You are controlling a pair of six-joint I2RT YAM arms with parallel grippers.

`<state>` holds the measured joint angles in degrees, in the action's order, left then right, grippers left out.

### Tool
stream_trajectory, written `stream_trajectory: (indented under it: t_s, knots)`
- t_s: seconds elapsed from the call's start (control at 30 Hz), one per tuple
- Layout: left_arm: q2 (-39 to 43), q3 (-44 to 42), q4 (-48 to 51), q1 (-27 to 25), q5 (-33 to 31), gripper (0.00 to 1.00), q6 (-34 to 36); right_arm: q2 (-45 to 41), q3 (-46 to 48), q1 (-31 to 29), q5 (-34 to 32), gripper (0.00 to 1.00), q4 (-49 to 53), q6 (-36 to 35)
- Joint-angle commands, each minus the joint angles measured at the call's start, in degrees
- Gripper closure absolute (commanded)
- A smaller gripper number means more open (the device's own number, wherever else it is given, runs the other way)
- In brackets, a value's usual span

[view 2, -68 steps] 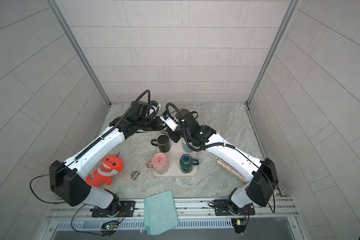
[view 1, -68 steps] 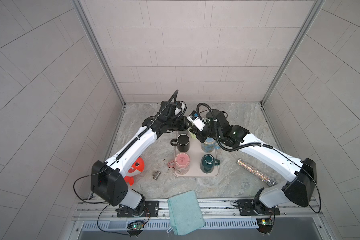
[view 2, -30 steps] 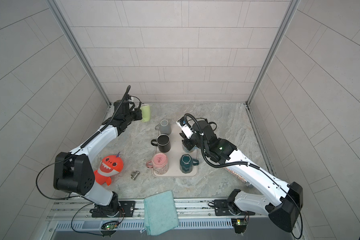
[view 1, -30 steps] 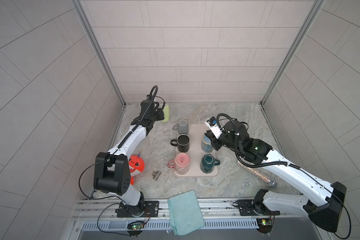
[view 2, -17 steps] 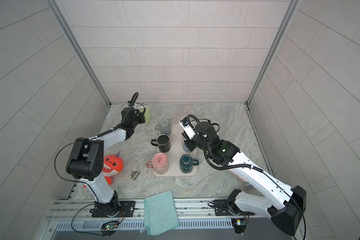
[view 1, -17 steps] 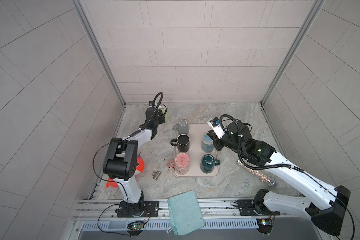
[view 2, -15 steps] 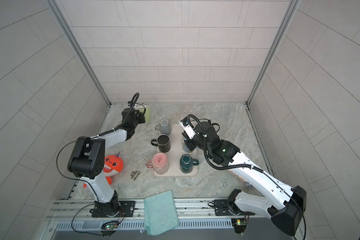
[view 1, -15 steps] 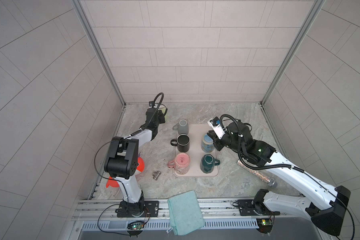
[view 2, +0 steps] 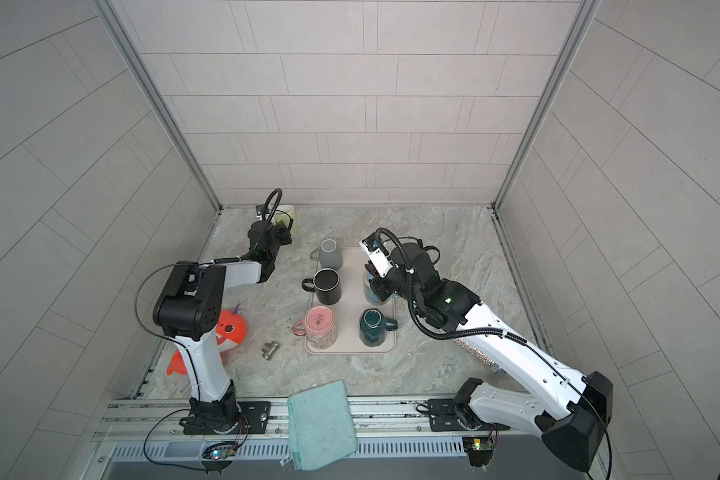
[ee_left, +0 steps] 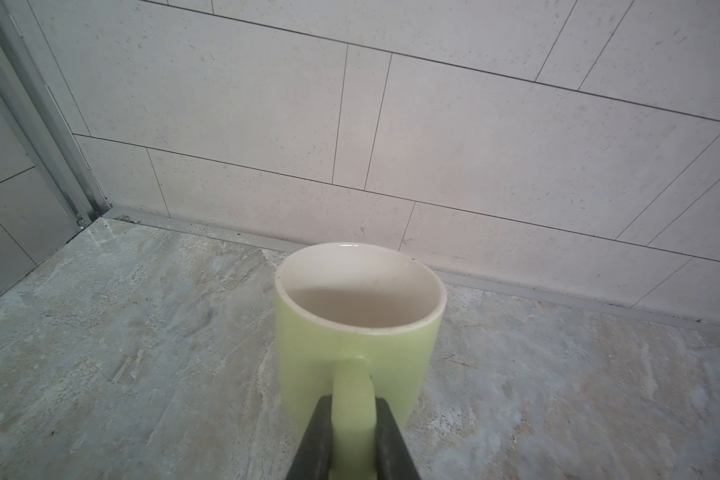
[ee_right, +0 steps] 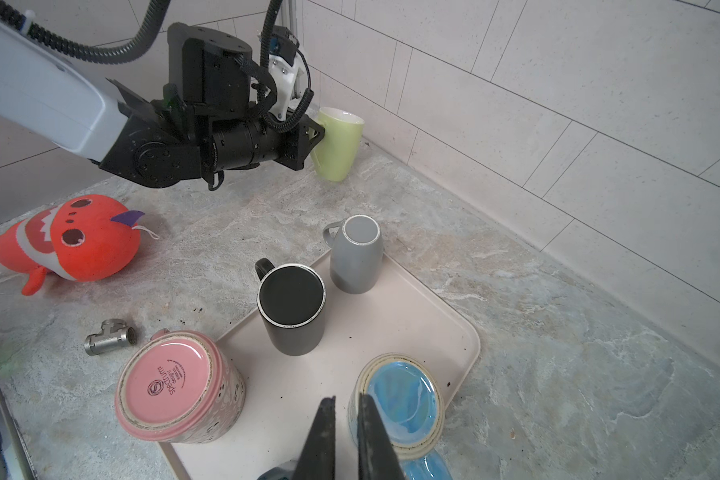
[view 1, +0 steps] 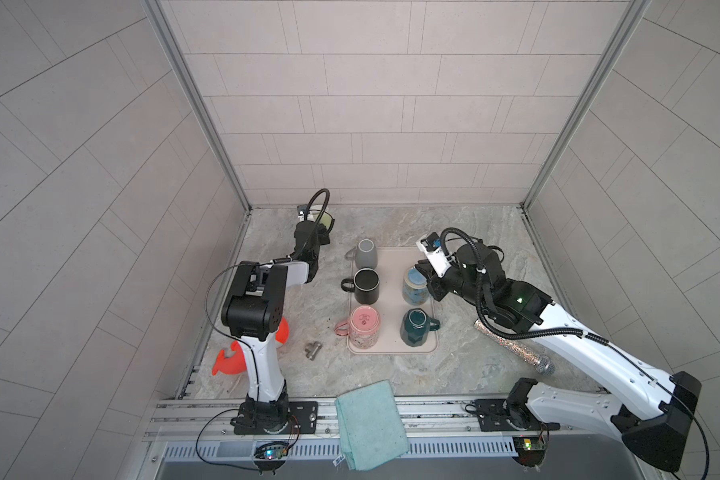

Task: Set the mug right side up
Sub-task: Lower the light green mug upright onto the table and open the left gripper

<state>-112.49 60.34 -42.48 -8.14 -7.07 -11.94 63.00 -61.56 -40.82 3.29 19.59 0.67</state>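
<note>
Top views, green mug [view 1: 329, 219]: mouth up in the far-left corner of the table [view 1: 391, 232], close to the back wall and well apart from the tray [view 1: 389, 291].
Top views, left gripper [view 2: 282, 230]: at the near side of the mug, partly hiding it in both top views.
Top views, right gripper [view 1: 427, 279]: low over the right edge of the tray, just beside the blue mug [view 1: 413, 286], which stands base up.
Left wrist, green mug [ee_left: 358, 316]: upright, cream inside showing, handle toward the camera. The base looks to be on the stone or just above it; contact cannot be told.
Left wrist, left gripper [ee_left: 352, 402]: the 2 fingers [ee_left: 321, 419] are pressed on the handle, 1 each side.
Right wrist, green mug [ee_right: 341, 141]: upright near the wall, with its handle in the left gripper [ee_right: 314, 134].
Right wrist, right gripper [ee_right: 346, 401]: jaws nearly together against the rim of the blue mug [ee_right: 404, 399]. Whether they nip anything cannot be told.
Step in hand: the green mug reads as righted, so setting it down and letting go is judged to be the current step.
Next move calls for: seat the base flat, spread the left jaws just clear of the handle, then back out along the handle line so the mug is neither dragged nor tipped toward the wall.
</note>
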Motion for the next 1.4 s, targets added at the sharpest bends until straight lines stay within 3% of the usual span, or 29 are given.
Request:
stream_trajectory:
  t_s: [0.0, 0.83, 1.37]
  knots:
    - [-0.8, 1.36, -9.96, 0.22, -0.65, 1.0, -0.05, -1.21, 0.24, 0.21, -1.0, 0.88, 0.27, 0.84]
    - [-10.32, 0.77, -22.89, 0.68, 1.24, 1.0, 0.96, -1.64, 0.4, 0.21, -1.92, 0.88, 1.3, 2.21]
    - [-12.23, 0.66, -24.05, 0.68, 1.6, 0.81, 0.73, -1.83, 0.87, 0.21, -2.5, 0.88, 1.15, 2.7]
